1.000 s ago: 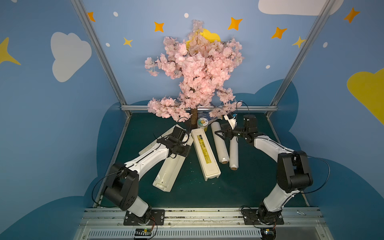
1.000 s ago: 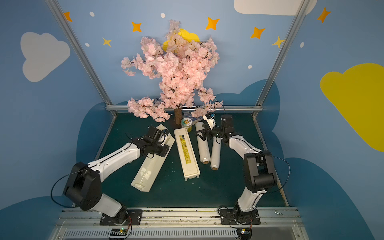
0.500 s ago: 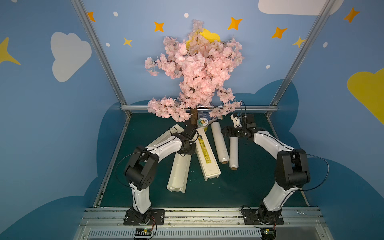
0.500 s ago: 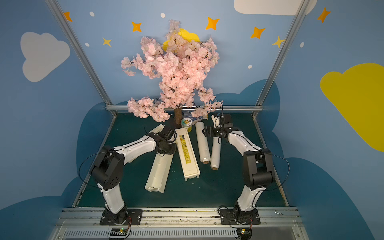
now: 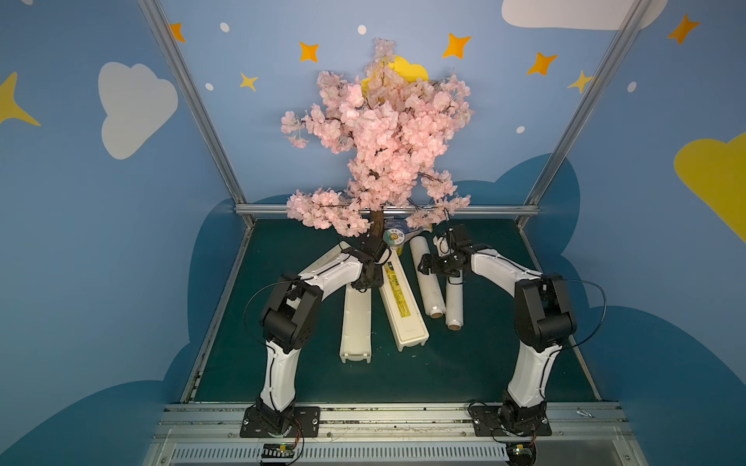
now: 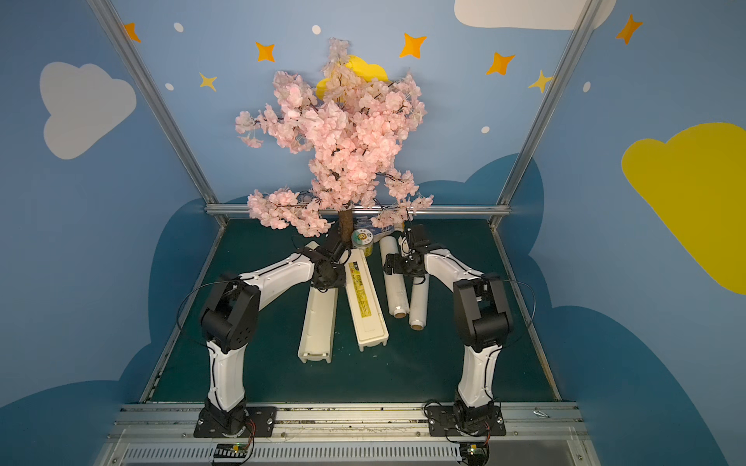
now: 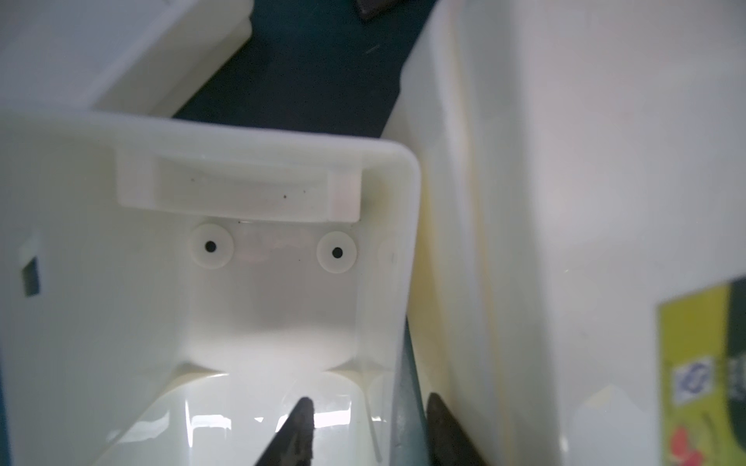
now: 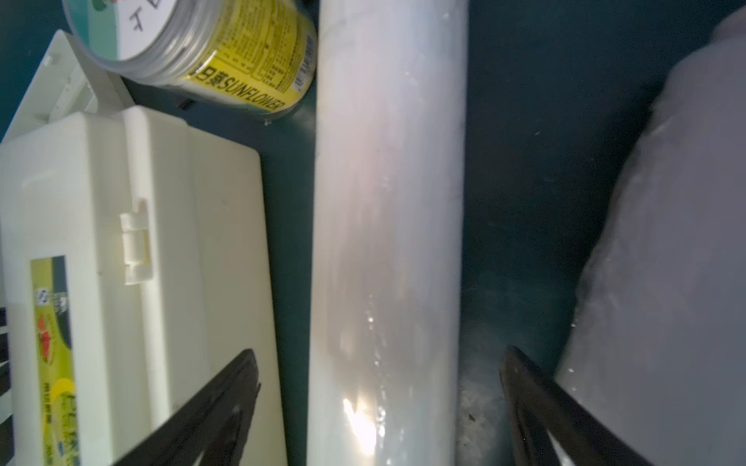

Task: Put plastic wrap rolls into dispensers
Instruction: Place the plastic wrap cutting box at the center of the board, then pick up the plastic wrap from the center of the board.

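The left gripper (image 7: pixel 369 399) stood with its jaws parted astride one long wall of the open dispenser (image 7: pixel 226 306). One fingertip (image 7: pixel 302 427) was inside the bare trough and the other was in the slot beside the labelled dispenser (image 7: pixel 585 201); neither pressed on the wall. The right gripper (image 8: pixel 379 353) was spread wide over the inner roll (image 8: pixel 387 201), with a finger down each side. We could not tell whether either finger touched the film.

Both rolls lay on the green mat (image 5: pixel 464 363), outside the boxes, with their brown cores facing the front. The inner roll was just beside the labelled dispenser, whose lid was shut. The outer roll (image 5: pixel 454 302) lay on the inner roll's far side. Its back end was hidden under the right arm's wrist, and in the right wrist view it was only a grey blur cut off by the edge.

We could see only part of a cream piece (image 5: pixel 325 262) beside the left arm (image 5: pixel 323 278), and we could not tell whether it was the open box's lid. The can (image 8: pixel 226 60), marked SUNFLOWER, was cut off in the right wrist view. In both top views it stood at the foot of the blossom tree (image 5: pixel 383 133), whose pink branches hid part of the mat's back edge.

Blue walls (image 5: pixel 101 242) painted with clouds and stars rose around the mat behind an aluminium frame (image 5: pixel 189 101). Both arms were bolted to a metal rail (image 5: pixel 387 419) at the front.
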Action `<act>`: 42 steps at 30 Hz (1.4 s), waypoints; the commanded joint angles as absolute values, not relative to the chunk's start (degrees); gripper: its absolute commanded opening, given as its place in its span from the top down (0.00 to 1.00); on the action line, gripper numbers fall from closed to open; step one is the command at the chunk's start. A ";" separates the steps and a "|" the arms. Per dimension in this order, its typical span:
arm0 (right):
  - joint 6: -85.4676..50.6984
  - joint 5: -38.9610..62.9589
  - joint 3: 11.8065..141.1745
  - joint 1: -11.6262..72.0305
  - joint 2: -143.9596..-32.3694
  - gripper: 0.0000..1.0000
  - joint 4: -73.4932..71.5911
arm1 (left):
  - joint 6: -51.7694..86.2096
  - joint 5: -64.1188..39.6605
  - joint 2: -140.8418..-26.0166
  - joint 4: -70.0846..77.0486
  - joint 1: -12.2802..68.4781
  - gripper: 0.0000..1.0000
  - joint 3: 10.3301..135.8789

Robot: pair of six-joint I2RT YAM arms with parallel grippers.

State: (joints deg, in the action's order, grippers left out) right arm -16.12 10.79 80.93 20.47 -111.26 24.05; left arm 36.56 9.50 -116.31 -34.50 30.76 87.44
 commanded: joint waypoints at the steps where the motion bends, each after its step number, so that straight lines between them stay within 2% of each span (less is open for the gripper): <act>1: -17.52 8.46 83.37 21.19 -113.64 0.07 26.95 | 38.07 12.67 -113.36 -35.14 30.68 0.40 86.11; 5: -17.73 7.05 86.46 22.01 -116.75 0.07 29.10 | 36.32 13.93 -107.41 -31.88 30.68 0.34 83.07; 9: -18.10 3.87 93.88 23.00 -122.14 0.08 37.36 | 32.83 14.35 -101.47 -32.18 30.68 0.33 82.34; 13: -17.81 1.66 98.18 23.75 -125.93 0.10 41.36 | 28.71 19.91 -95.51 -35.35 30.72 0.33 81.15; 17: -18.06 -1.49 100.17 24.81 -126.97 0.21 43.30 | 23.80 23.02 -89.24 -36.38 29.06 0.33 77.94; 20: -18.09 -4.55 101.75 25.43 -127.67 0.32 44.75 | 22.09 20.94 -85.57 -35.52 25.18 0.33 75.15; 24: -19.41 -5.62 104.33 25.57 -126.86 0.62 48.36 | 21.26 14.95 -82.40 -34.16 18.84 0.33 72.05; 25: -19.91 -5.82 104.41 25.54 -125.92 0.67 48.62 | 21.01 13.58 -81.85 -34.72 17.86 0.33 71.79; 27: -20.52 -7.05 104.71 25.65 -124.04 0.71 49.37 | 19.75 12.31 -80.52 -35.00 17.07 0.33 70.47; 36: -23.29 -10.07 108.64 26.77 -112.13 0.77 59.72 | 17.97 1.89 -75.47 -32.77 10.93 0.33 63.19; 42: -27.71 -9.84 114.56 33.76 -108.02 0.78 67.94 | 17.18 -2.90 -72.87 -33.07 8.28 0.33 61.20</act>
